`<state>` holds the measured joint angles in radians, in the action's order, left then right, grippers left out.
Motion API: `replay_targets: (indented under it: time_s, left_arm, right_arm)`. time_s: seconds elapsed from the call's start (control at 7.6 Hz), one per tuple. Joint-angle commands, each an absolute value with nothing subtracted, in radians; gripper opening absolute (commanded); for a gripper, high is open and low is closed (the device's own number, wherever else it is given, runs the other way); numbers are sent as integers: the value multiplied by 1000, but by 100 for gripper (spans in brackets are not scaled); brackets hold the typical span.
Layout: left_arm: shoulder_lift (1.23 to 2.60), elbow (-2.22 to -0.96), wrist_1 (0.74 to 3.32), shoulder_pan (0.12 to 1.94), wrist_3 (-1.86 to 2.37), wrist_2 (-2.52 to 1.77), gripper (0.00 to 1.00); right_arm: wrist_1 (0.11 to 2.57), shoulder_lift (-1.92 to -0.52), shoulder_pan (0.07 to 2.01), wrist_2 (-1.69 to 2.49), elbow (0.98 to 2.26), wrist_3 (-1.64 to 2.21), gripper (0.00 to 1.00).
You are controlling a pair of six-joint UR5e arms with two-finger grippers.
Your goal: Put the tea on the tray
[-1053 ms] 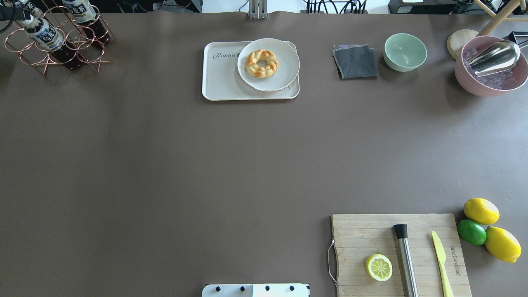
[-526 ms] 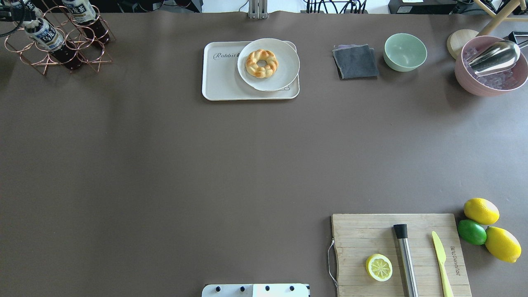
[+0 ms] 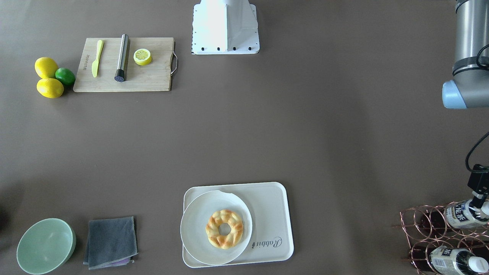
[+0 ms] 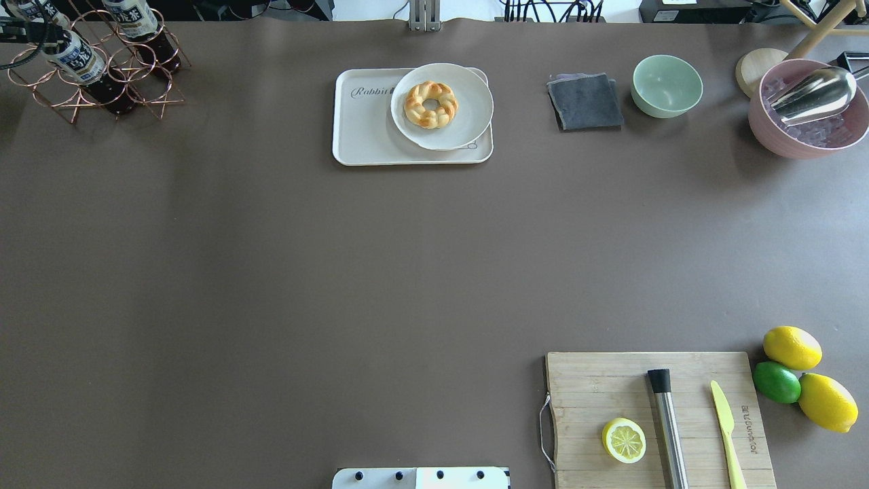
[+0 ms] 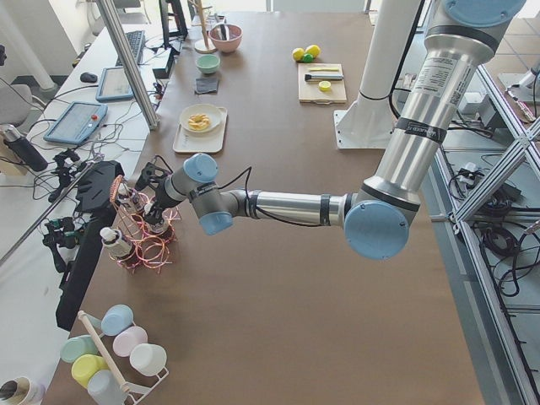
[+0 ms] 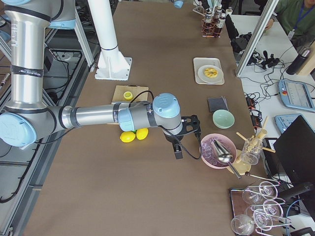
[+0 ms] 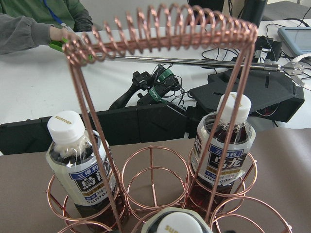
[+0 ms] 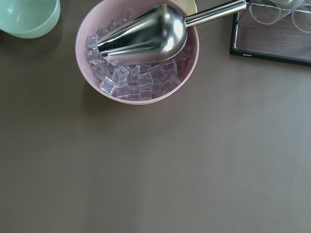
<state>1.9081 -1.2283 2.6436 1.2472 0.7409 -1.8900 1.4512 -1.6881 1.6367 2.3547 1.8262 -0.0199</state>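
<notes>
The tea is a small bottle of dark liquid with a white cap. It leans in a copper wire rack at the table's far left corner, beside look-alike bottles, and it also shows in the front view. My left gripper is at the rack, right over the bottles. Its fingers show in the left view, mostly open and closing. A white cap sits just below the left wrist camera. The cream tray lies at the far middle. My right gripper hovers by the pink bowl; its state is unclear.
A round plate with a braided doughnut covers the tray's right part. A grey cloth, a green bowl and a pink bowl of ice with a scoop lie further right. A cutting board and lemons are near right.
At the rack, the dark gripper part and its cable have shifted a little. Everything else is still.
</notes>
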Motion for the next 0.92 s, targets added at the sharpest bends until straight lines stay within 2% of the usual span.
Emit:
replay_targets:
  time_s: [0.0, 0.13, 0.26, 0.39, 0.53, 0.79]
  left_arm:
    - [1924, -1210, 2646, 1244, 741, -1888, 66]
    - [1924, -1210, 2646, 1244, 744, -1882, 57]
    - [1925, -1210, 2646, 1244, 744, -1882, 38]
    - [1925, -1215, 2646, 1246, 745, -1882, 6]
    - [1927, -1224, 2646, 1255, 747, -1884, 0]
    - [1931, -1270, 2637, 1293, 749, -1885, 0]
  right_arm:
    - [1453, -1684, 1637, 2353, 1824, -20, 100]
    - [1453, -1684, 1637, 2353, 1825, -20, 100]
    - [1451, -1684, 1637, 2353, 1825, -20, 100]
    - [1453, -1681, 1637, 2355, 1824, -20, 100]
    - [1453, -1681, 1637, 2355, 1825, -20, 100]
    - [1451, -1683, 1637, 2355, 1825, -20, 100]
